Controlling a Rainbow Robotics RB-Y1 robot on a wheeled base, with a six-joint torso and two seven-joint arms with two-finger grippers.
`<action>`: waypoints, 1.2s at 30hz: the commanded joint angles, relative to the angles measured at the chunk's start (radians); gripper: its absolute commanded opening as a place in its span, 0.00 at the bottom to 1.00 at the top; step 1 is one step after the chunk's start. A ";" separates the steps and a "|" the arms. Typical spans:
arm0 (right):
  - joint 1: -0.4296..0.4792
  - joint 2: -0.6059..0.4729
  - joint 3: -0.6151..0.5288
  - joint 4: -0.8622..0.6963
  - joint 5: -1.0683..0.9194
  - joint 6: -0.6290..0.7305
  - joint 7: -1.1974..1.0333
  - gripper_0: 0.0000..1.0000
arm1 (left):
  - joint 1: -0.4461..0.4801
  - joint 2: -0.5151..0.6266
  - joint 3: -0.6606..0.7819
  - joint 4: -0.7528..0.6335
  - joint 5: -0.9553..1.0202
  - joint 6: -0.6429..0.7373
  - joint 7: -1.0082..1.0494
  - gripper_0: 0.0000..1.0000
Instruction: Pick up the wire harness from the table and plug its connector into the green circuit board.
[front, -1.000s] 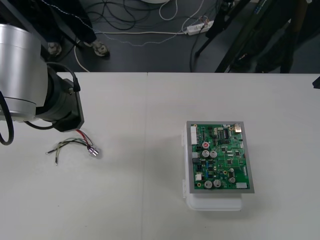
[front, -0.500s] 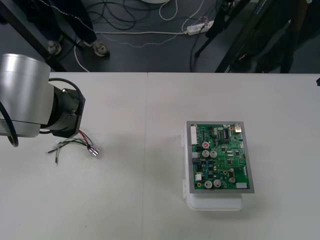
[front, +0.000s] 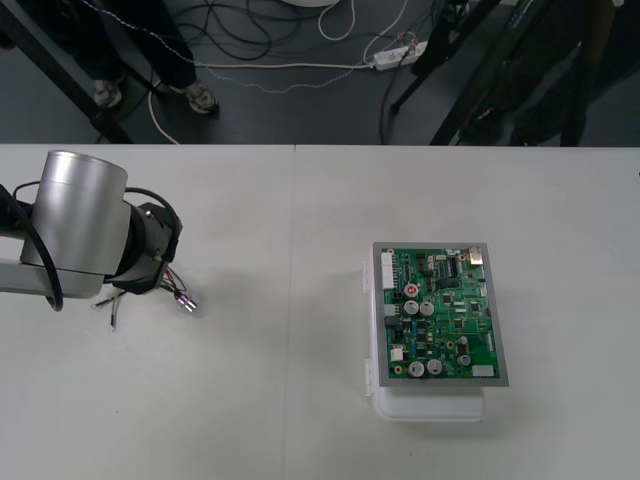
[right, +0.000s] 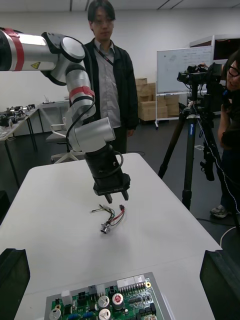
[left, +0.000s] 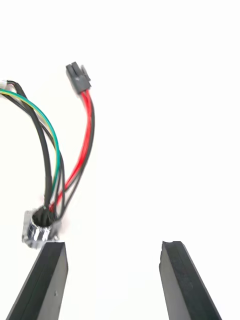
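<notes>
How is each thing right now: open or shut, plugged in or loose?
Wire harness, loose on the table, not held.
Plug, free, not in the board.
Circuit board, flat on its white base, harness not plugged in.
Left end effector, open, hanging above the harness.
Right end effector, open, holding nothing.

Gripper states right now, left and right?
Left gripper: open, empty, by the harness.
Right gripper: open, empty.

A lab, judging by floor cables (front: 280, 67), a power strip (front: 397, 55) and tripod legs (front: 468, 85)
</notes>
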 joint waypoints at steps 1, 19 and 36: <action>0.025 -0.047 -0.031 -0.002 -0.031 -0.004 -0.035 1.00 | 0.040 -0.046 0.000 0.013 0.012 0.027 -0.162 0.56; 0.070 -0.124 -0.026 0.009 -0.066 -0.004 -0.069 1.00 | 0.201 -0.178 0.063 0.160 0.045 -0.083 -0.171 0.96; 0.104 -0.130 -0.040 0.023 -0.088 -0.004 -0.061 1.00 | 0.264 -0.268 0.073 0.215 0.044 -0.071 -0.152 0.96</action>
